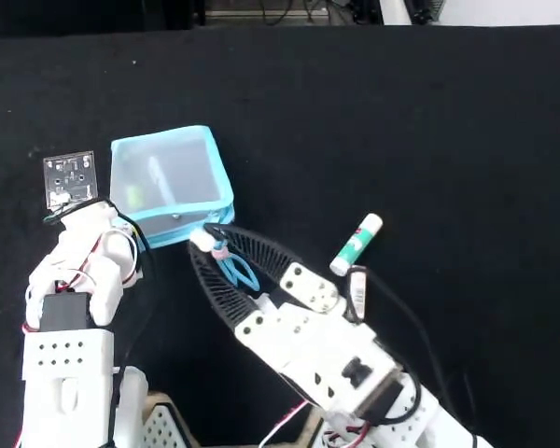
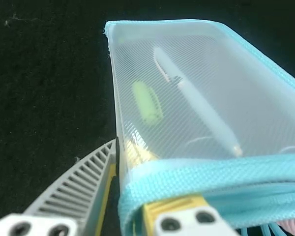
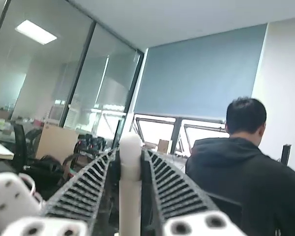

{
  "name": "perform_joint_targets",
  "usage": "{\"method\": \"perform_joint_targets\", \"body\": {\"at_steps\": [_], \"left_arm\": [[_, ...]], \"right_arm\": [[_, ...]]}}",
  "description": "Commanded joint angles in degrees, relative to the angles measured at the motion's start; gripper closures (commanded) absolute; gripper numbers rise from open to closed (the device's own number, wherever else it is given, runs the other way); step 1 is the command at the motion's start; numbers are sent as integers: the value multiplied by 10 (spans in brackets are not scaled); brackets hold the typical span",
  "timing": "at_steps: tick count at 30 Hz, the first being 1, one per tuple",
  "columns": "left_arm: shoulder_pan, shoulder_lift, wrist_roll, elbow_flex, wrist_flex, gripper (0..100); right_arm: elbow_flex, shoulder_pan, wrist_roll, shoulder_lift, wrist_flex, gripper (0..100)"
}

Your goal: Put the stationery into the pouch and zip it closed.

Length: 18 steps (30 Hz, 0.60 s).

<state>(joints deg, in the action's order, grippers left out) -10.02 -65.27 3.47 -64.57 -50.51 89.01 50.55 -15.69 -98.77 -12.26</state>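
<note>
- Your left claw (image 2: 122, 147) is pinching the near left corner of the pouch (image 1: 168, 177), which sits on the counter (image 1: 401, 121) left of centre.
- Through the pouch's wall you can see a white pen (image 2: 196, 103) and a green item (image 2: 147, 102) inside.
- Your right claw (image 1: 208, 245) is clamped on a white piece (image 3: 129, 177) at the pouch's near right corner.
- The glue stick (image 1: 357, 245) lies on the counter to the right, apart from the pouch.

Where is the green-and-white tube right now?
High view: the green-and-white tube lies on the black table, outside the pouch and to its right in the picture, next to the right arm.
</note>
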Motion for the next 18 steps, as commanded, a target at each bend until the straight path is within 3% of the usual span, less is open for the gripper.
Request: {"method": "perform_joint_targets", "body": {"at_steps": [1, 9, 18], "left_arm": [[-3, 5, -4, 20, 6, 970], [-4, 5, -5, 15, 6, 970], [-5, 5, -5, 15, 4, 970]], "right_arm": [[-65, 4, 4, 56, -13, 988], [-95, 3, 4, 214, -19, 988], [-98, -18, 4, 305, -106, 988]]}}
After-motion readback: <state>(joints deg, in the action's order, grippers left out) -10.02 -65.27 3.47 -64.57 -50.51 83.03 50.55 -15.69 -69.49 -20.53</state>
